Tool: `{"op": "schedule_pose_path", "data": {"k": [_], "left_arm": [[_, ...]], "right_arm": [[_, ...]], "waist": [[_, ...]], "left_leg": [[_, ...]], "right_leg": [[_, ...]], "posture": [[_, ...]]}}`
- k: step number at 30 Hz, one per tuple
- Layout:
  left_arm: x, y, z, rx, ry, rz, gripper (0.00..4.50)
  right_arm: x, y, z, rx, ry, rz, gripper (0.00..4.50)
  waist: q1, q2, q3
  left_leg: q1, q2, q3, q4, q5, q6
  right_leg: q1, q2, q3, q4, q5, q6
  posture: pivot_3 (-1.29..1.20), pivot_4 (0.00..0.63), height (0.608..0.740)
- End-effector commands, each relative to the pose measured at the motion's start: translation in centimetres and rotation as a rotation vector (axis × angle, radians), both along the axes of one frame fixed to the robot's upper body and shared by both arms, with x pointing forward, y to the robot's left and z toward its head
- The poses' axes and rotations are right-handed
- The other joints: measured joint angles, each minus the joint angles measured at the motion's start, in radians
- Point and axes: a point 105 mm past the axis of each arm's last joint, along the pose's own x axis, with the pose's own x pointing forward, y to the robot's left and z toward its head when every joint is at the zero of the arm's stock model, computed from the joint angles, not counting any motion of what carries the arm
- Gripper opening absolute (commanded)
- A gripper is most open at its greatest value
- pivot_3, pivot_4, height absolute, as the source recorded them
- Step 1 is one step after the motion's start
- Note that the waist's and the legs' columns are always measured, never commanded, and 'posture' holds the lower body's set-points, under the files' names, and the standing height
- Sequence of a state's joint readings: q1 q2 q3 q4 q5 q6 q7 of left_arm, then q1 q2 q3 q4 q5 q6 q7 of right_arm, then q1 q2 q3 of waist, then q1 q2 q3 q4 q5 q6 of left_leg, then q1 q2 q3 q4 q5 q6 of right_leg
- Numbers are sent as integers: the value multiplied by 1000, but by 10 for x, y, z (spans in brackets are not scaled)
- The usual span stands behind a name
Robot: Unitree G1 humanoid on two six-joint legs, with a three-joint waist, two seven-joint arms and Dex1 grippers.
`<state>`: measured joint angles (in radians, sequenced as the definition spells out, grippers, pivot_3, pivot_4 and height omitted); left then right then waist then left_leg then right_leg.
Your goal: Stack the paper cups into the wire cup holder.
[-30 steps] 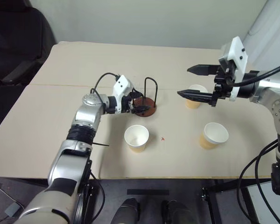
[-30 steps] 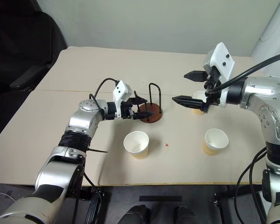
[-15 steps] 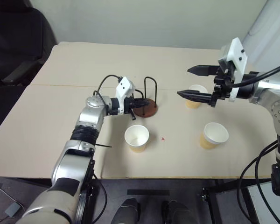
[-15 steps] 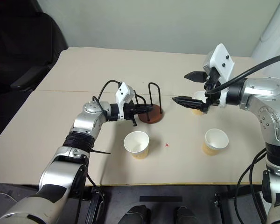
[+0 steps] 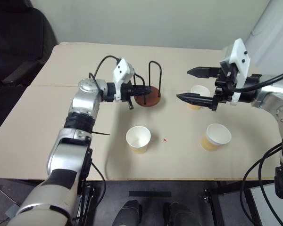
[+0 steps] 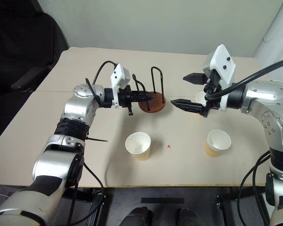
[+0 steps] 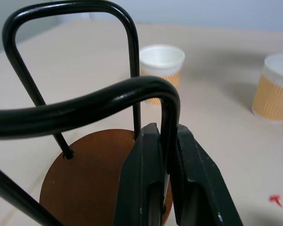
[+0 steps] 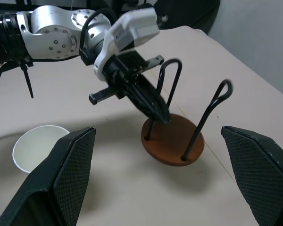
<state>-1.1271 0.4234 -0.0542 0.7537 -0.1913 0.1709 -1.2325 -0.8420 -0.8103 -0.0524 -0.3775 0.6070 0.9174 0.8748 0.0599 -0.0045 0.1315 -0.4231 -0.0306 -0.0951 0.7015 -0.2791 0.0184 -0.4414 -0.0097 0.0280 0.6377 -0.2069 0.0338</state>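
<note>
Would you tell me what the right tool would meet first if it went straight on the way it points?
Probably the cup holder: the right tool, open, aims at it across bare table.

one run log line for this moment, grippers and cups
left gripper: shut on wire cup holder loop | right gripper: open, empty, above table | paper cups: three, upright on table, none in holder

Head stereo pair looked forward and down from above the near edge of the table (image 5: 47, 117); both eyes covered the same tabletop, both arms and the holder (image 5: 146, 98). Left wrist camera sat very close behind the left gripper (image 7: 166, 155), facing along its fingers across the holder toward two cups (image 7: 161, 66). Right wrist camera looked from farther off, between the right gripper's fingers (image 8: 61, 174), and shared the holder and the left gripper.
</note>
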Motion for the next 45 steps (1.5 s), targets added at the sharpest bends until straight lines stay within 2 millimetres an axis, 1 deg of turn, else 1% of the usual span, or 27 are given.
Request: {"op": "schedule_pose_path", "data": {"k": [1,2,5,7,10,16,23,25,32,34,38,41,45], "left_arm": [[-10,-17,21,-44,-31,-94,22],[-12,-20,22,-49,-26,-108,22],[-22,-37,25,-60,-8,-186,22],[-28,-49,21,-45,2,-239,22],[-35,-60,14,-20,13,-293,22],[-47,-77,6,26,29,-391,22],[-58,-81,-7,84,58,-474,22],[-60,-81,-10,94,61,-483,22],[-63,-83,-15,105,62,-496,22],[-63,-83,-15,106,62,-496,22],[-65,-84,-20,117,67,-513,22],[-67,-85,-23,126,69,-525,22],[-70,-87,-27,152,65,-544,22]], "right_arm": [[-10,-4,15,4,-67,-10,4363],[-11,-4,15,3,-67,-11,4363],[-14,-5,15,-4,-66,-14,4363],[-16,-6,15,-6,-67,-19,4363],[-18,-6,15,-7,-71,-27,4363],[-24,-9,17,-14,-81,-47,4363],[-27,-17,17,-33,-81,-87,4363],[-30,-24,16,-51,-73,-105,4363],[-37,-64,-1,-137,30,-222,4363],[-38,-68,-3,-149,40,-230,4363],[-47,-80,-11,-200,94,-256,4363],[-49,-86,-12,-210,94,-278,4363],[-50,-86,-10,-200,79,-285,4363]], "waist": [[1,0,0],[1,0,0],[1,0,0],[1,0,0],[2,0,0],[2,0,0],[4,0,0],[5,0,0],[11,0,0],[11,0,0],[13,0,0],[13,0,0],[13,0,0]], "left_leg": [[0,0,0,0,0,0],[0,0,0,0,0,0],[0,0,0,0,0,0],[0,0,0,0,0,0],[0,0,0,0,0,0],[0,0,1,0,0,0],[0,0,1,0,0,0],[0,0,1,0,0,0],[0,0,2,0,0,0],[0,0,3,0,0,0],[1,0,4,0,0,0],[1,0,4,0,0,0],[2,0,5,1,0,0]], "right_leg": [[0,0,0,0,0,0],[0,0,0,0,0,0],[0,0,0,0,0,0],[0,0,0,0,0,0],[0,0,0,4,0,0],[0,0,0,5,0,0],[0,0,0,5,0,1],[0,0,0,5,0,1],[0,-1,1,6,-1,1],[0,-1,1,7,-1,2],[0,-1,2,6,-1,3],[0,-1,2,7,-1,3],[0,-1,2,7,-1,3]], "posture": [[0,150,740],[0,150,740],[0,150,740],[0,150,740],[0,150,740],[0,150,740],[0,150,740],[0,150,740],[0,150,740],[0,150,740],[0,150,740],[0,150,740],[0,150,740]]}}
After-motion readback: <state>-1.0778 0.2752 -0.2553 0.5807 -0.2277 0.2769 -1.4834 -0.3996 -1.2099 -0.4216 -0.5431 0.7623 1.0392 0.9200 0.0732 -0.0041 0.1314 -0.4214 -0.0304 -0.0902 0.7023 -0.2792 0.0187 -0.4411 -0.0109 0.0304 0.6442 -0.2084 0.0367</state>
